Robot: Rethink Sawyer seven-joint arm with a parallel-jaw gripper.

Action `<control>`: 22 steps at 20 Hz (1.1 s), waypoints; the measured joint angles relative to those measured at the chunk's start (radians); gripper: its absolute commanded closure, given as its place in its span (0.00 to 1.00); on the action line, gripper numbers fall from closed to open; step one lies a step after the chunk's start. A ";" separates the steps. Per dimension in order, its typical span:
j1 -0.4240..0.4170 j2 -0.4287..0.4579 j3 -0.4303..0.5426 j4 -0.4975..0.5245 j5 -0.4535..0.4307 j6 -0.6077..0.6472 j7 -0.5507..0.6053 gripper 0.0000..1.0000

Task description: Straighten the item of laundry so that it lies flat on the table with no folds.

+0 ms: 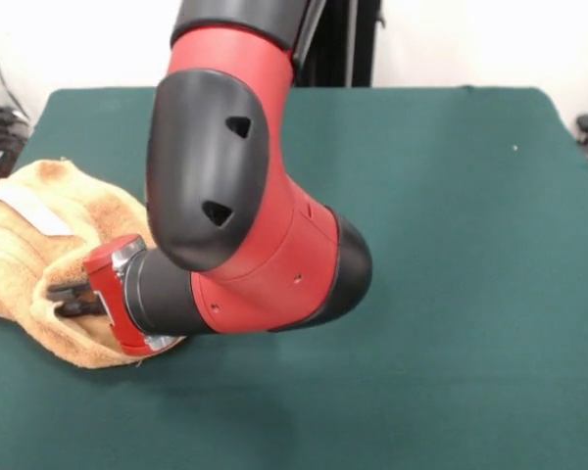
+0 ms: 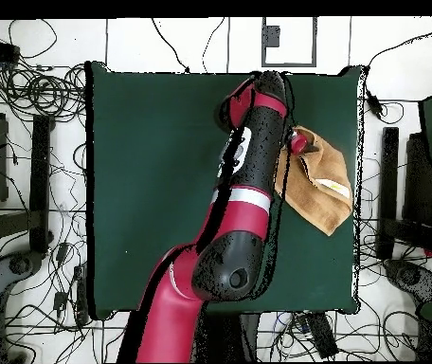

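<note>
Orange-tan terry towel (image 1: 41, 250) lay bunched at dark green tabletop (image 1: 451, 245) edge | gripper (image 1: 69, 297) low, pointing sideways into its folds | jaws' grip: could not tell.

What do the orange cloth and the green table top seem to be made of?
The towel looks like soft terry cloth: fuzzy, looped pile, limp bunched folds. The table seems covered in matte felt-like fabric: even dark green, no shine, though the weave cannot be seen.

Tangled cables (image 2: 30, 90) cover the white floor (image 2: 390, 327); dark stands (image 2: 390, 180), perhaps tripods, flank it.
</note>
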 measured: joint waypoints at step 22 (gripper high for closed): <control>-0.006 -0.096 0.020 -0.005 0.091 0.024 -0.221 1.00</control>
